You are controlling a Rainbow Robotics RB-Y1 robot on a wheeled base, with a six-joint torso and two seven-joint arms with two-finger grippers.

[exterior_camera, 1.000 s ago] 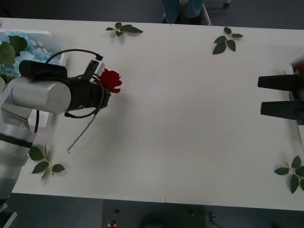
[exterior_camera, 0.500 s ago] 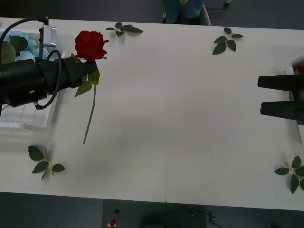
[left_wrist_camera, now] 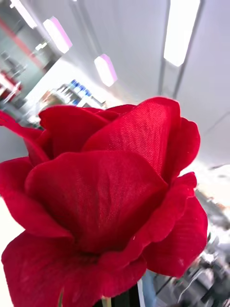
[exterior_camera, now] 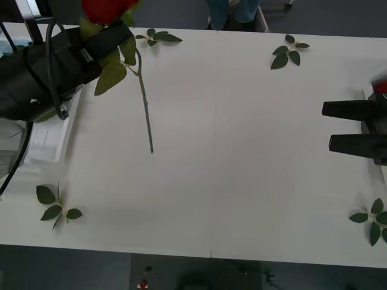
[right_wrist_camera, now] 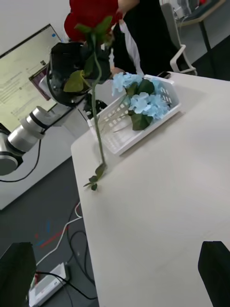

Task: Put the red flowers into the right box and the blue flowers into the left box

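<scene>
Inside left box (right_wrist_camera: 143, 125), blue flowers (right_wrist_camera: 141, 98); left gripper (exterior_camera: 106, 37) clamping red rose (exterior_camera: 104, 8); right gripper (exterior_camera: 329, 127) spread.

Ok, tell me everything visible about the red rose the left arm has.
The rose is artificial: a deep-red bloom with fabric-looking layered petals, on a long thin green stem with dark leaves near the head. The left gripper holds it just below the bloom, lifted near the table's far left, beside the box of blue flowers. It hangs roughly upright, bloom up; the stem tip is well above the table.
</scene>
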